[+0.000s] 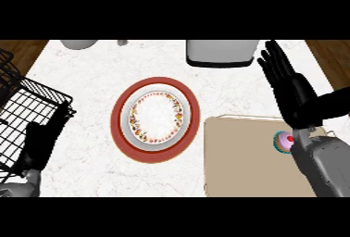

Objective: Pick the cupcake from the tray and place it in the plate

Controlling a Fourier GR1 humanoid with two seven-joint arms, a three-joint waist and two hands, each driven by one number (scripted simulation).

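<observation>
The cupcake [284, 141] sits on the tray [239, 157], right of the plate [156, 119]. My right hand [290, 85] hovers beyond it, fingers straight and apart. It looks light and soft; I'd grasp the wrapper's sides.

Cupcake [283, 141] on tray [239, 157], beside plate [156, 119]

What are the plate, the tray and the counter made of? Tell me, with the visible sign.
Plate: probably glazed ceramic, white with a floral band and red rim.
Tray: matte beige, perhaps wood or plastic; unclear.
Counter: seemingly polished marble, white with faint grey veins.
</observation>
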